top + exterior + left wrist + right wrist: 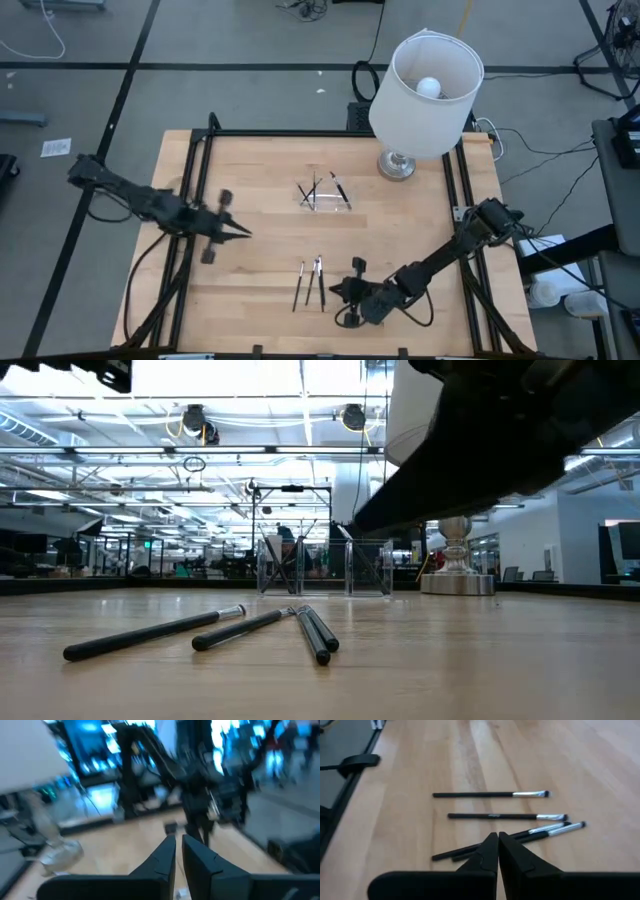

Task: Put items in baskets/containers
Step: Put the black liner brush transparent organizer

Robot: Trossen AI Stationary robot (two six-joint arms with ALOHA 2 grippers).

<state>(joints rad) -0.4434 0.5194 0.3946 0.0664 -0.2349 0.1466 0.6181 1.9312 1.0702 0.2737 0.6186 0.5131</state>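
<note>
The right end effector is shut and holds nothing; four sticks lie on the tabletop just ahead. The left end effector is almost shut, empty, away from the clear tray.

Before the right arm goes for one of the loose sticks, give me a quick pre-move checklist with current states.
1. Four thin dark sticks with silvery ends lie loose on the wooden table: ok.
2. Right gripper beside them, jaws shut, must open before a pick: not ok.
3. Right gripper holds nothing: ok.
4. Small clear plastic tray is reachable at mid-table, some sticks already in it: ok.
5. Left gripper is away from the tray: ok.
6. White-shaded lamp stands to the right of the tray; clearance: cannot tell.
</note>
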